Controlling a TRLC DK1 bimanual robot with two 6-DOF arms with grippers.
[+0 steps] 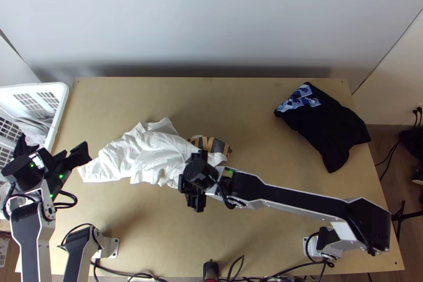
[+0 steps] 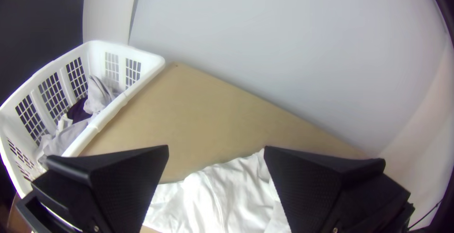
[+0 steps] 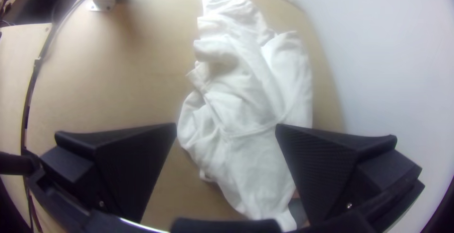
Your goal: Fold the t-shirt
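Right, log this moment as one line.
white t-shirt: bunched, unfolded; right claw: open, over its end; left claw: open, near basket; black garment: table's right

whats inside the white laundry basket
The white laundry basket holds crumpled grey cloth and some dark cloth. Whatever lies beneath them is covered and cannot be seen.

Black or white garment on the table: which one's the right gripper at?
The white garment, bunched left of centre; the right gripper is at its right end, fingers open. The black garment, with a blue-and-white print, lies off toward the far right corner.
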